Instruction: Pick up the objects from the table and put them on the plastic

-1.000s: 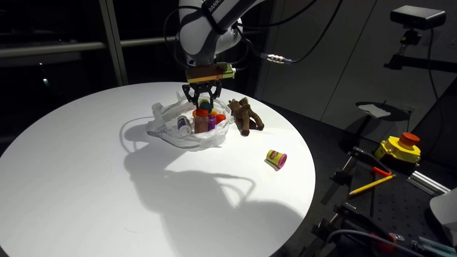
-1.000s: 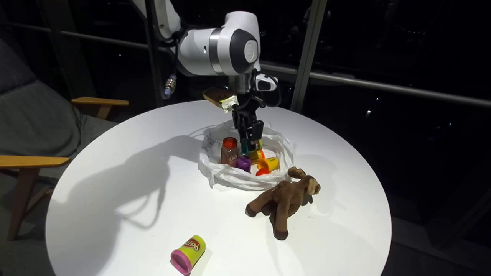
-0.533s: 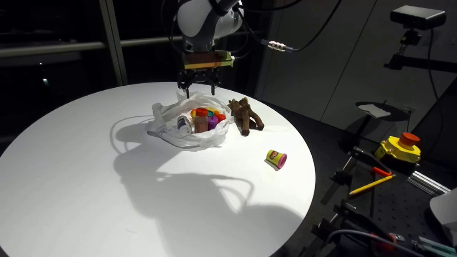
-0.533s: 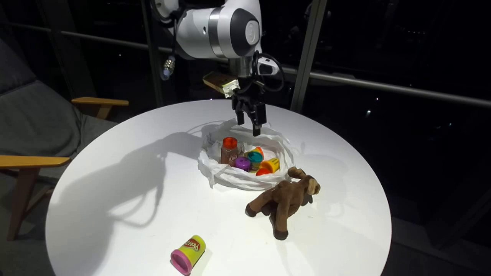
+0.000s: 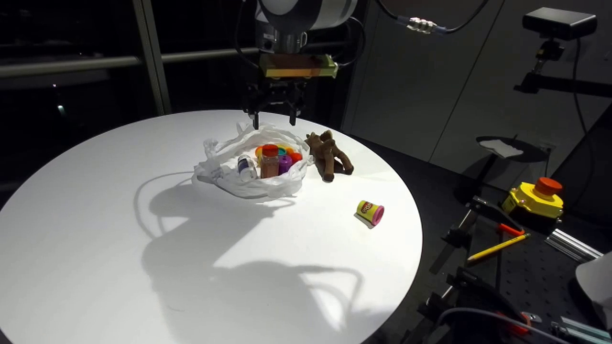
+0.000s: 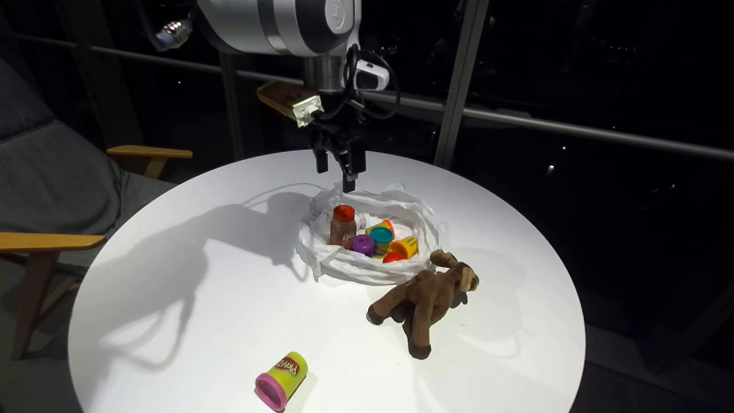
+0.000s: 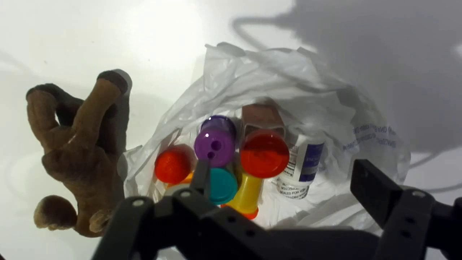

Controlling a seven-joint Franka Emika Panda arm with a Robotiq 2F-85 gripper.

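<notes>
The white plastic bag (image 6: 321,264) lies spread on the round table. Inside it are a red-lidded jar (image 6: 344,228), a purple item (image 7: 215,146), a teal-lidded tub (image 6: 381,235), yellow tubs (image 6: 405,246), a red ball (image 7: 173,165) and a white bottle (image 7: 302,160). Outside the bag, a brown plush animal (image 6: 427,292) lies close to its rim. Farther off, a yellow Play-Doh tub (image 5: 370,212) with a pink lid rests on its side. My gripper (image 5: 274,123) hangs above the bag's far edge, open, nothing between its fingers (image 7: 375,191).
The white table (image 5: 95,229) ends in a round edge. Beyond it stand a side bench with a yellow-and-red stop button (image 5: 535,198) and a pencil (image 5: 498,247). A grey armchair (image 6: 57,172) is by the table, and a window rail (image 6: 596,137) runs behind.
My gripper had the teal-lidded tub between its fingers; it let go, and the tub now stands in the bag. The opened gripper rose and then shifted sideways.
</notes>
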